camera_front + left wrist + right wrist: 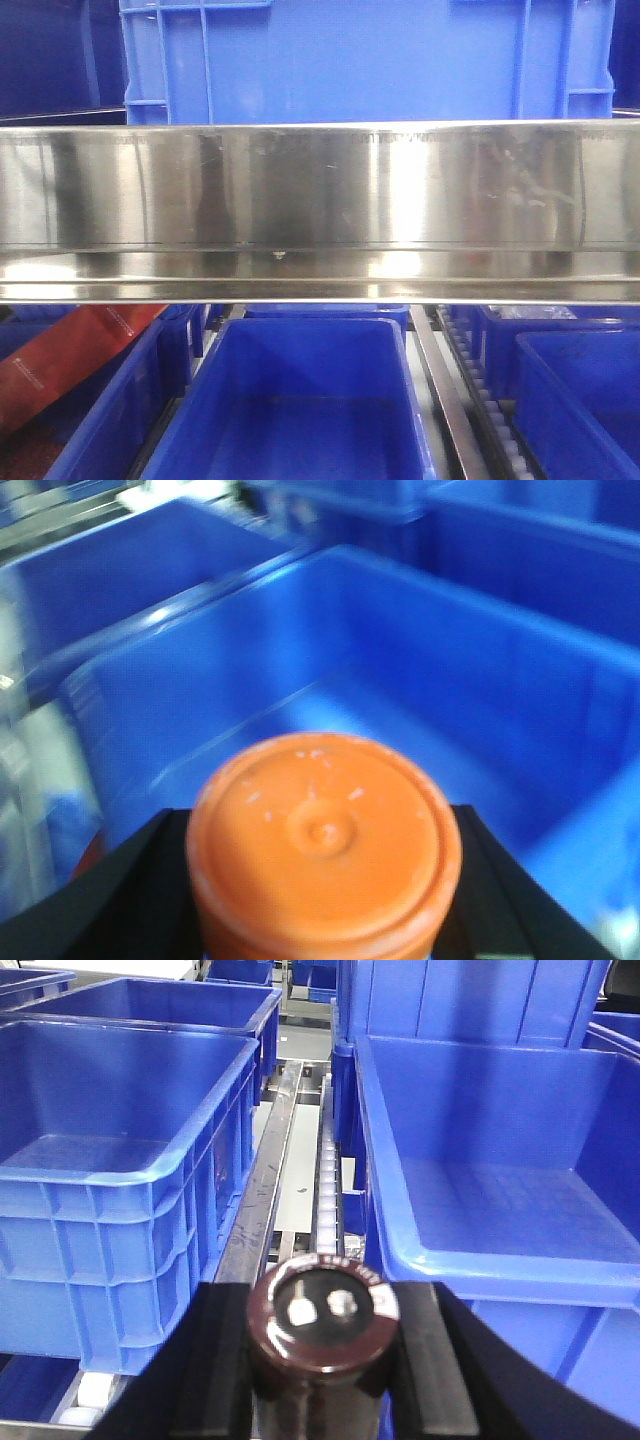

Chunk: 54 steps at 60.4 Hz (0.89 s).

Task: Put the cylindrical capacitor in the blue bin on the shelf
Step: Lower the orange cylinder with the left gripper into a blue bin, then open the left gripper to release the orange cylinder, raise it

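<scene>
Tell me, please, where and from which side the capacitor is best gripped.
Grip the capacitor on its round side wall, with one finger to its left and one to its right, as the right gripper does now. Its flat end, facing the wrist camera, bears two small studs, so that end is probably best left free.

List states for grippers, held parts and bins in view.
right gripper: shut on cylindrical capacitor
cylindrical capacitor: gripped, not yet in a bin
left gripper: shut on orange-topped cylinder
right bin, right wrist view: empty where visible
left bin, right wrist view: empty where visible
centre bin, front view: empty where visible
</scene>
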### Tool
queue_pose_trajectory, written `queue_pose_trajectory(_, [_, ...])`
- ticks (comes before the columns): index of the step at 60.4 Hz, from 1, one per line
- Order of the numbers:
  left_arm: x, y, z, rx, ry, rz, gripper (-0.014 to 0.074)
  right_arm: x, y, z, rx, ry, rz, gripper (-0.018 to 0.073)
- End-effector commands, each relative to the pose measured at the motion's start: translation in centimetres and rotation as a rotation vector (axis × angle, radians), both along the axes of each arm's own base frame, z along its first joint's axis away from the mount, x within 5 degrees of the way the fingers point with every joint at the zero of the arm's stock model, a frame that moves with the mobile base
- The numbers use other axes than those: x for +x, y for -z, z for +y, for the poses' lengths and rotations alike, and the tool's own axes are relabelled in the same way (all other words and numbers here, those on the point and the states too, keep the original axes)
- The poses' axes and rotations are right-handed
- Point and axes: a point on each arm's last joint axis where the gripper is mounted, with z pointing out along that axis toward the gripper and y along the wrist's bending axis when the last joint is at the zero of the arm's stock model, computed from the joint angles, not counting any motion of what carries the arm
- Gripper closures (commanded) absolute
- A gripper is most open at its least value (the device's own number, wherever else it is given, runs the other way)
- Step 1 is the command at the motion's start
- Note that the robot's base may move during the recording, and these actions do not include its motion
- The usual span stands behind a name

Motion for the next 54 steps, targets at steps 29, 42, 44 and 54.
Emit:
queue_pose_trajectory(29, [9.9,9.4,-9.0,0.107,0.018,0.127,0.0542,-0.1,-0.6,-0.1,-0.005,0.007,-0.059,0.0722])
queue_pose_trajectory(42, [9.8,9.2,-9.2,0.083,0.027,0.132,-0.0036,-0.1,-0.6,-0.1,-0.005,0.007,-0.059,0.0722])
queue_pose_trajectory(44, [9.7,9.1,-9.1,0.080,0.027,0.134,-0.0006,-0.1,-0.6,-0.1,-0.005,0.007,-0.059,0.0722])
queue_pose_trajectory(54, [8.8,7.5,-8.3,0.080,0.022,0.136,0.0138,-0.1,-0.7,-0.1,-0.004,0.008,-0.063,0.0722])
